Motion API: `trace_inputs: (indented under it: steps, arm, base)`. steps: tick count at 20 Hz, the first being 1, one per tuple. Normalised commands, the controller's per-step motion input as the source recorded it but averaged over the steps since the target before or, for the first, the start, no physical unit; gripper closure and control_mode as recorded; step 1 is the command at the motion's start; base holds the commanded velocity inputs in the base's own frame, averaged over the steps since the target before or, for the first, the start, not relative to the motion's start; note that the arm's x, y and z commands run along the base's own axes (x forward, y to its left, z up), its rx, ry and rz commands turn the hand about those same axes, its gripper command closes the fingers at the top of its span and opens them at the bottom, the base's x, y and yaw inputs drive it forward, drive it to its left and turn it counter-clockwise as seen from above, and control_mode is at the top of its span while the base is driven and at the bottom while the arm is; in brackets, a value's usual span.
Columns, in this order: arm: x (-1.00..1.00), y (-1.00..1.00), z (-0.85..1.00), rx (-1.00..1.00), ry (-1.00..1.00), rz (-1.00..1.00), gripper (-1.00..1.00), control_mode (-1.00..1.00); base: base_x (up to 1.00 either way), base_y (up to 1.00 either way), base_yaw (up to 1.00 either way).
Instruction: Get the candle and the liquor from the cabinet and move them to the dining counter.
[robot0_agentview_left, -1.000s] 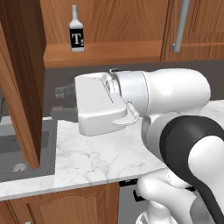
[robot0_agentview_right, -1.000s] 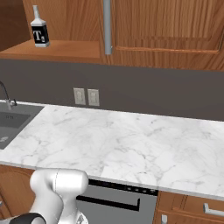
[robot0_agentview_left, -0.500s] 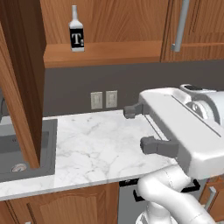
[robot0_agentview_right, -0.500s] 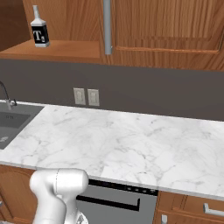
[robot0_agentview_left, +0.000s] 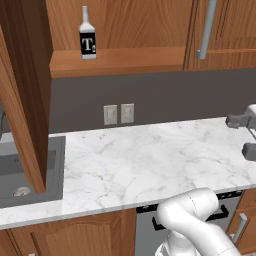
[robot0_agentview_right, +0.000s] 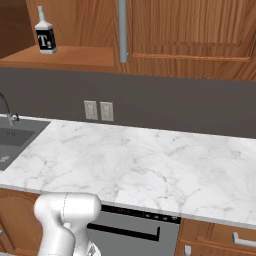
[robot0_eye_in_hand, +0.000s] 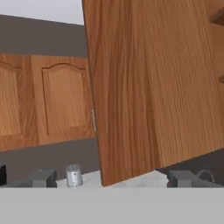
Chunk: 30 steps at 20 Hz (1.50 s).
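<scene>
Three views, taken in turn.

Left base view: liquor (robot0_agentview_left: 87, 35) upright at 11 o'clock on the bare shelf of the cabinet (robot0_agentview_left: 130, 62), close to the front edge and so easy to take from the front. Door (robot0_agentview_left: 22, 100) swung out at 9 o'clock, which leaves the shelf exposed. Gripper (robot0_agentview_left: 243, 135) at 3 o'clock above the worktop (robot0_agentview_left: 140, 160), well apart from the bottle. Fingers spread wide, grasping nothing, probably kept released ahead of a reach. Sink (robot0_agentview_left: 30, 167) at 8 o'clock, outlets (robot0_agentview_left: 119, 114) near centre on the back wall.

Right base view: liquor at 10 o'clock on the same shelf, standing alone, left of the grey handle (robot0_agentview_right: 122, 30) of a shut door. Worktop across the middle, faucet (robot0_agentview_right: 6, 107) at 9 o'clock.

Hand view: fingertips (robot0_eye_in_hand: 43, 178) low at 7 and 5 o'clock, far apart, nothing between them. Plain wooden panel (robot0_eye_in_hand: 153, 87) from 12 to 4 o'clock, shut doors at 9. Small silver cylinder (robot0_eye_in_hand: 74, 175) at 7 o'clock, kind unclear. Hand aimed away from the bottle, so likely needs turning toward the shelf before any grasp.
</scene>
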Motion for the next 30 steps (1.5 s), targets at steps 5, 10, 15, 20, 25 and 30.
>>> trace_inputs:
  steps: [5,10,15,20,25,30]
  arm:
    - [0.26,-1.0,0.0,0.0,0.0,-0.44,-1.0,-1.0]
    - [0.39,-0.99,0.0,-0.01,0.0,-0.46,-1.0,-1.0]
    - [0.57,-0.71,0.0,-0.13,0.0,-0.44,-1.0,-1.0]
    - [0.62,-0.22,0.0,-0.27,0.0,-0.36,-1.0,-1.0]
    - [0.47,-0.02,0.0,-0.22,-0.03,-0.25,-1.0,-1.0]
    - [0.29,0.0,0.0,-0.04,-0.08,-0.05,-1.0,-1.0]
  base:
    - [0.0,0.0,0.0]
    - [0.0,0.0,0.0]
    - [0.0,0.0,0.0]
    - [0.0,0.0,0.0]
    - [0.0,0.0,0.0]
    - [0.0,0.0,0.0]
